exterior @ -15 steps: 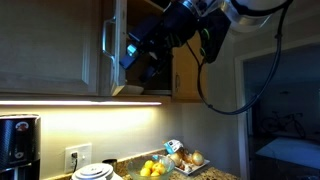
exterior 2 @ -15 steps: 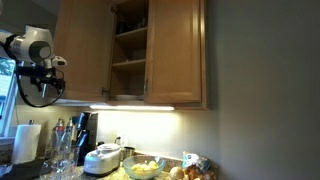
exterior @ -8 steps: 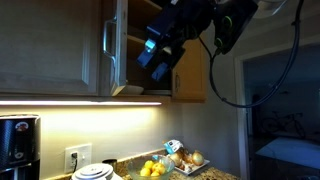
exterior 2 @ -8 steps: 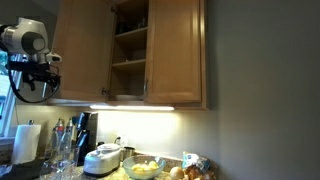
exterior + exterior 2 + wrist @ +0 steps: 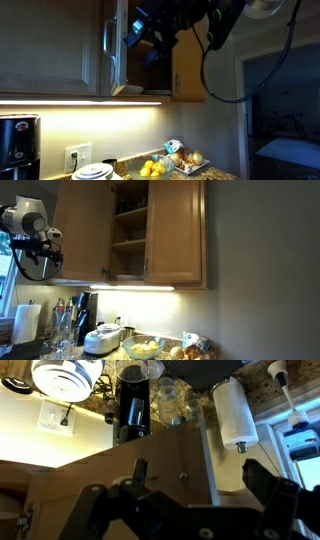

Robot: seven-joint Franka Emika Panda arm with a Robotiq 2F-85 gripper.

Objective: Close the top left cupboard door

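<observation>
Top left cupboard door point(image 5: 97, 62) stands swung out from the cabinet, its silver bar handle point(image 5: 105, 38) in view and the shelves point(image 5: 129, 242) exposed. The gripper point(image 5: 141, 33) hangs high beside the door's free edge, not visibly touching it. In the wrist view its fingers point(image 5: 92, 512) are spread apart and hold nothing. Likely hazards: a spread finger could hook the handle, a glancing push could slide off the narrow edge, or too brisk a shove could slam the door.
</observation>
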